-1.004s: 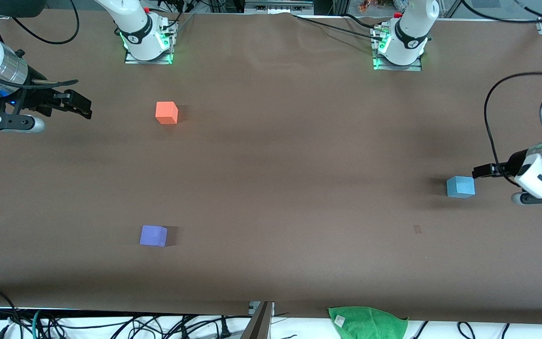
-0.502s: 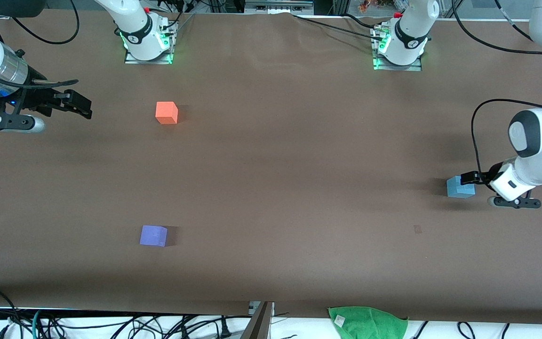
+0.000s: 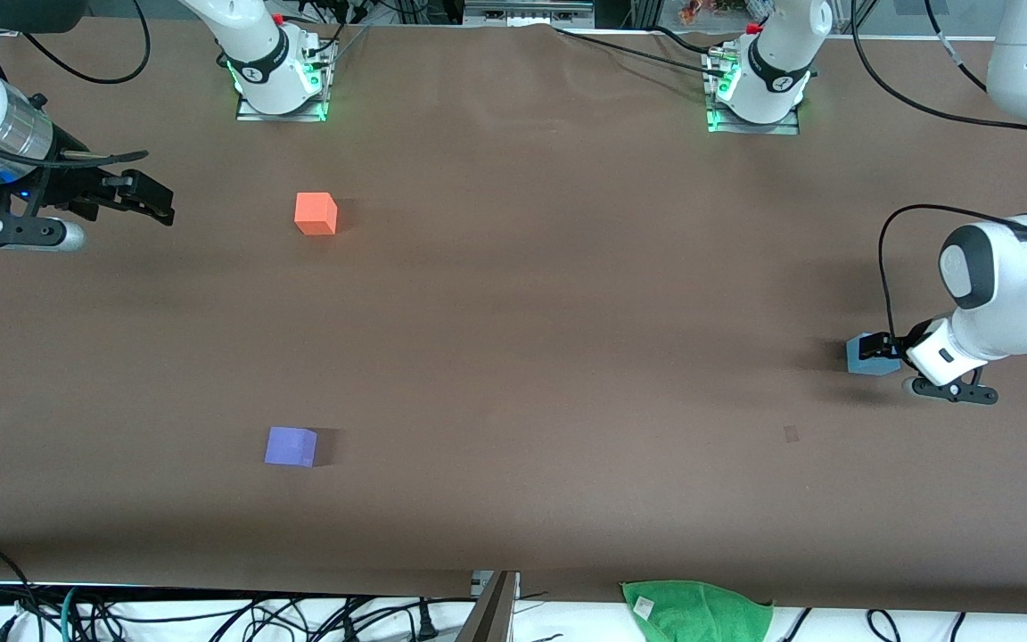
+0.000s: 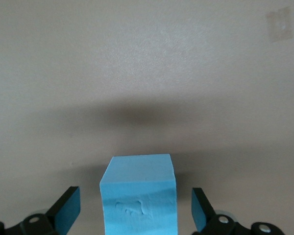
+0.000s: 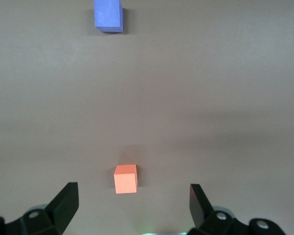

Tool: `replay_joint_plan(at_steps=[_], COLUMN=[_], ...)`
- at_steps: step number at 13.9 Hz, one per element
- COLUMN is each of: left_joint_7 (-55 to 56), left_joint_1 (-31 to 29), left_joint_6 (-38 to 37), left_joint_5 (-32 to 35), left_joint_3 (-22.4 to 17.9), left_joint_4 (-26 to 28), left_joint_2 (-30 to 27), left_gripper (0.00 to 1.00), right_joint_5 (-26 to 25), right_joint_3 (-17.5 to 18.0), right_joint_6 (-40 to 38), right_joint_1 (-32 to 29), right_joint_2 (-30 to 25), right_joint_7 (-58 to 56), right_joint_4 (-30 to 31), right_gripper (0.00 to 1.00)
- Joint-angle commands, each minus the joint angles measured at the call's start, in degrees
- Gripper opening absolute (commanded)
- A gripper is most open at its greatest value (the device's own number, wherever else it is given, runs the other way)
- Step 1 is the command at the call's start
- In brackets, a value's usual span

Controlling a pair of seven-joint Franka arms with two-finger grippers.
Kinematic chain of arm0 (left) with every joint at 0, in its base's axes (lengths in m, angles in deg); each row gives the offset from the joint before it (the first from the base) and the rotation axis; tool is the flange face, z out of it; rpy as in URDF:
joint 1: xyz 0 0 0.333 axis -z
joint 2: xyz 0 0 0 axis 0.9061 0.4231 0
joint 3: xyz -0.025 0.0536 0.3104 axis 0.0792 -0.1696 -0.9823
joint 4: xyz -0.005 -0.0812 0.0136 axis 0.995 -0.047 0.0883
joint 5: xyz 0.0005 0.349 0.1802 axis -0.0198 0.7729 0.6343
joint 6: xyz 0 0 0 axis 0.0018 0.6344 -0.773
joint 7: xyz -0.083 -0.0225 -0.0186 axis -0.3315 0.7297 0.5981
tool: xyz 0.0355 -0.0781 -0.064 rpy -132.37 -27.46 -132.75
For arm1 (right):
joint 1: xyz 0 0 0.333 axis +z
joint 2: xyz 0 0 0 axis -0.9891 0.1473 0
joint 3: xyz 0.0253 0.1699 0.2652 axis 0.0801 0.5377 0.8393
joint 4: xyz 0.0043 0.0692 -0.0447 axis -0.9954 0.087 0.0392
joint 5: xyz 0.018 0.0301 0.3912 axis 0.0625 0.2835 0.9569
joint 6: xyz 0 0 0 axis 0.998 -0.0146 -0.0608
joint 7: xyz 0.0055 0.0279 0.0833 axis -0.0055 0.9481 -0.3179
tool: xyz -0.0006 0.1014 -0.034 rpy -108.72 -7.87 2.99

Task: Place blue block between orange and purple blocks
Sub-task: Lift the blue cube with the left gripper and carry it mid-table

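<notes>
The blue block lies on the brown table toward the left arm's end. My left gripper is open and down at the block. In the left wrist view the blue block stands between the two fingers with a gap on each side, so my left gripper is not touching it. The orange block and the purple block lie apart toward the right arm's end, the purple one nearer the front camera. My right gripper is open and empty and waits high above the table, off to the side of the orange block; the purple block also shows.
A green cloth hangs at the table's near edge. A small tape mark is on the table near the blue block. The arm bases stand along the table's edge farthest from the front camera. Cables lie below the near edge.
My left gripper has come down and now straddles the blue block. The blocks and the right arm have not moved.
</notes>
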Motion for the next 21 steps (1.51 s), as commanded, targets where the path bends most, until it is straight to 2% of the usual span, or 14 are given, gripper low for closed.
replay_joint_plan(at_steps=[1, 3, 4, 6, 7, 8, 10, 14, 16, 18, 21], left_joint_7=[-1.15, -1.15, -1.15, -1.24, -1.24, -1.33, -1.15, 0.42, 4.28, 8.58, 20.6], left_joint_1=[-0.71, -0.8, -0.8, -0.8, -0.8, -0.71, -0.71, 2.44, 6.3, 11.12, 20.26], left_joint_6=[0.98, 0.98, 0.98, 0.63, 0.28, 0.19, -1.65, -9.2, -15.42, -23.77, -26.88], left_joint_5=[0.63, 0.53, 0.53, 0.53, 0.53, 0.53, 0.53, 0.8, 0.89, 0.8, 0.01], left_joint_3=[0.4, 0.4, 0.4, 0.4, 0.4, 0.4, 0.66, 1.89, 1.98, 2.77, 4.09], left_joint_4=[-0.1, -0.1, -0.1, -0.1, -0.1, -0.18, -0.8, -1.33, -3.68, -9.04, -13.27], left_joint_2=[1.08, 1.61, 1.61, 1.7, 1.7, 1.61, 0.82, -6.54, -9.45, -9.46, -8.85], left_gripper=[1.0, 1.0, 0.89, 0.44, 0.3, 0.24, 0.24, 0.25, 0.26, 0.26, 0.26], right_joint_5=[0.91, 0.91, 0.91, 0.91, 0.91, 0.91, 0.91, 1.0, 1.0, 1.0, 1.0], right_joint_3=[0.33, 0.33, 0.33, 0.24, 0.33, 0.24, 0.33, 0.33, 0.33, 0.33, 0.33], right_joint_6=[-0.97, -0.97, -0.97, -0.97, -0.97, -0.97, -0.97, -0.88, -0.88, -0.88, -0.97], right_joint_1=[-0.49, -0.49, -0.49, -0.49, -0.49, -0.49, -0.49, -0.49, -0.49, -0.49, -0.49], right_joint_2=[0.31, 0.31, 0.31, 0.31, 0.31, 0.31, 0.31, 0.31, 0.31, 0.31, 0.31], right_joint_7=[0.01, 0.01, 0.01, 0.01, 0.01, 0.01, 0.01, 0.09, 0.01, 0.01, 0.01], right_joint_4=[-1.08, -1.16, -1.16, -1.16, -1.16, -1.16, -1.16, -1.25, -1.25, -1.25, -1.17], right_gripper=[1.0, 1.0, 1.0, 1.0, 1.0, 1.0, 1.0, 1.0, 1.0, 1.0, 1.0])
